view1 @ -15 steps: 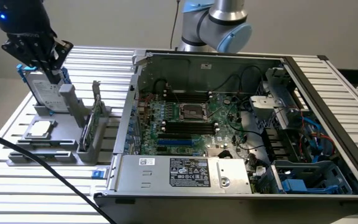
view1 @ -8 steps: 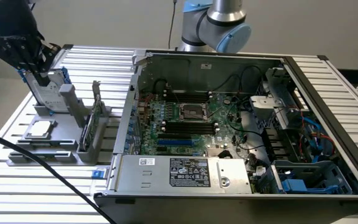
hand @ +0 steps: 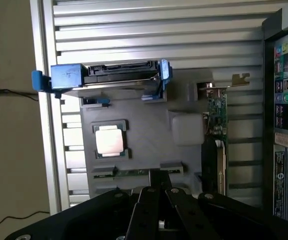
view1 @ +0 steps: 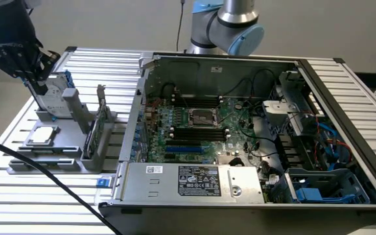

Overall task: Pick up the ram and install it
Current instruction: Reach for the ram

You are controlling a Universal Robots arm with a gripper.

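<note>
The ram (hand: 128, 173) is a thin green stick standing on edge in a slot of the grey parts holder (hand: 149, 130). My gripper (view1: 42, 88) hangs over the front of that holder (view1: 70, 147), near the ram, at the exterior view's left. In the wrist view the gripper (hand: 159, 176) looks shut with nothing in it, its tip just beside the ram's slot. The open computer case (view1: 240, 137) holds the motherboard, with long black memory slots (view1: 199, 132) beside the processor socket.
The holder also carries a silver hard drive with a blue frame (hand: 108, 77), a square silver processor chip (hand: 109, 140) and an upright green expansion card (hand: 217, 130). A black cable (view1: 37, 169) crosses the slatted table in front. The case wall (view1: 139, 107) stands right of the holder.
</note>
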